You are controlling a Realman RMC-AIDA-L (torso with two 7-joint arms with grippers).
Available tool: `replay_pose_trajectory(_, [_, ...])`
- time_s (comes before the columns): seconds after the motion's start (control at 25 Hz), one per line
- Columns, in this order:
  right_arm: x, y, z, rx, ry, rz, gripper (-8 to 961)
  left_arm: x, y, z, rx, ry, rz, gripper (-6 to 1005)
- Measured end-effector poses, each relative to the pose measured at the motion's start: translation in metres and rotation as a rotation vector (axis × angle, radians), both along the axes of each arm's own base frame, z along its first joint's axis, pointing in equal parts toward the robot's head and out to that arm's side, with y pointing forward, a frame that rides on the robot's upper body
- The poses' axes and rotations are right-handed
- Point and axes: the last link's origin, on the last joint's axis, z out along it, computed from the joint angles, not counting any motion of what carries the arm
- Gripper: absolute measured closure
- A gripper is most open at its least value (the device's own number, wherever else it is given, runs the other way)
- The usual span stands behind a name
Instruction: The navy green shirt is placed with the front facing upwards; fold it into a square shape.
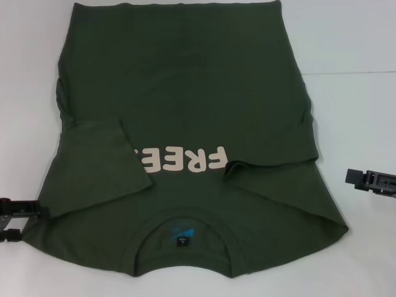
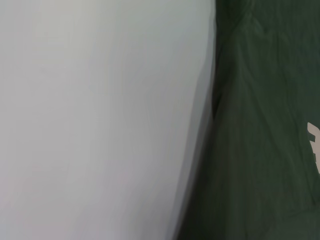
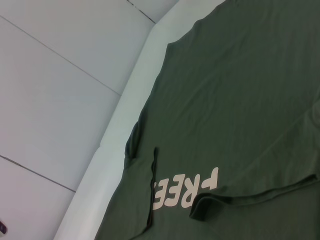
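Navy green shirt point(image 1: 185, 124) has both sleeves folded in; left gripper point(image 1: 11, 218), open, and right gripper point(image 1: 371, 180), finger state indiscernible, should probably pinch the collar-end corners evenly.

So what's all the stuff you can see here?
shirt: one, dark olive green, spread flat in the middle of the table, collar nearest the robot, both sleeves folded in over the chest
lettering: one cream "FREE" print on the chest, partly covered by the folded sleeves
neck label: one, blue and black, inside the collar
table: one, white, under the shirt
left gripper: one, black, at the shirt's edge on the robot's left
right gripper: one, black, over bare table on the robot's right, clear of the shirt
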Motion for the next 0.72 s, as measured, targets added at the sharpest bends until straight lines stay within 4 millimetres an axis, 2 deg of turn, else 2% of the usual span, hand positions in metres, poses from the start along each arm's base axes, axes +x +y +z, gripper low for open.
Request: replay_pose_trajectory(0.72, [-0.001,0.001,0.0,0.002,-0.002,0.001,193,0.011,0.007,-0.014,-0.021,-0.038,-0.025,64])
